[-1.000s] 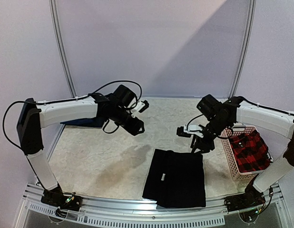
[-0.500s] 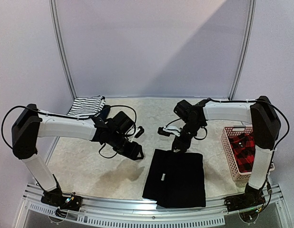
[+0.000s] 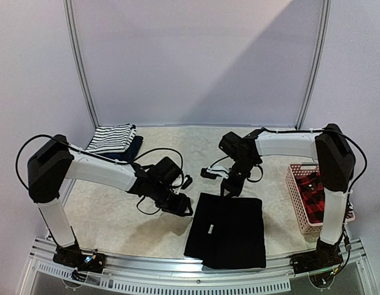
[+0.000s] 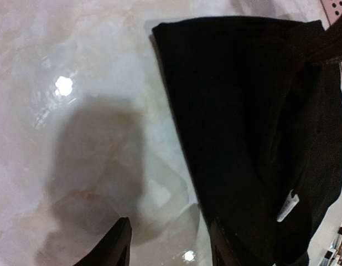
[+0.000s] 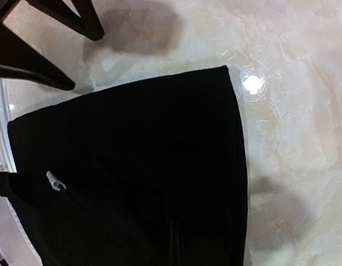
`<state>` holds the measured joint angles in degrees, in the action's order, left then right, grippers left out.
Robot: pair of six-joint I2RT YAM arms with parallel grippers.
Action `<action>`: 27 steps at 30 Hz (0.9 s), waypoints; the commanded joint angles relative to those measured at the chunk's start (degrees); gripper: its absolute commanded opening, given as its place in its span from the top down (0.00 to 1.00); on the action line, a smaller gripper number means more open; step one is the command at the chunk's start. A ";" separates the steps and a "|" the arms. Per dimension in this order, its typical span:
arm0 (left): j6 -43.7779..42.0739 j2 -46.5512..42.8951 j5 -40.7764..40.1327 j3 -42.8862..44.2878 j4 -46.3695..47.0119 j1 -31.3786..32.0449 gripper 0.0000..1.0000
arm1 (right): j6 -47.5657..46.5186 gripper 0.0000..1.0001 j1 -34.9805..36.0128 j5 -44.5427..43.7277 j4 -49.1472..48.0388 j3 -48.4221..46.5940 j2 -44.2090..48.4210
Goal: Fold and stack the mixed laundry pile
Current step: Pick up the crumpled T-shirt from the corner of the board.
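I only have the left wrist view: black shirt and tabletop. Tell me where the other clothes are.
Observer: A striped top lies at the far left of the table, on a navy piece.
Operator: Report the plaid shirt.
Observer: It's in the pink basket at the right edge.
Operator: Now the right end effector.
Observer: Shut, at the black shirt's far edge; whether it pinches cloth, I can't tell.

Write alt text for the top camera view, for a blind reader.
A folded black shirt lies front-centre on the table, left gripper beside it, right gripper at its far edge. A striped top sits far left; a pink basket holding a plaid shirt, right.
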<state>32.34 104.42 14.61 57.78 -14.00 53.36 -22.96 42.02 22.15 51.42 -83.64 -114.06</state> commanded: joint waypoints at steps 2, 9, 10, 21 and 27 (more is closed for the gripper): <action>0.99 3.85 0.33 2.75 0.55 1.69 0.57 | -3.19 1.00 0.28 -0.71 6.19 -3.53 8.98; 2.30 6.77 2.60 3.58 4.67 2.09 0.75 | -6.42 1.00 -1.00 -3.79 9.98 -4.74 21.60; 2.60 7.54 3.21 3.83 5.36 2.17 0.75 | -6.54 1.00 -1.43 -3.89 10.33 -4.59 22.32; -2.38 8.32 -0.07 11.92 -1.97 2.18 1.00 | -7.10 1.00 -6.79 -4.17 9.47 -3.88 28.06; -11.69 -12.48 -15.87 13.08 -16.30 -3.83 1.00 | -8.92 1.00 -15.60 -0.54 9.72 -11.01 29.26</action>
<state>27.79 107.44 11.22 68.64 -20.05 54.04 -30.22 32.27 19.29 62.22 -89.84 -88.29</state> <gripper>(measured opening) 0.036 0.005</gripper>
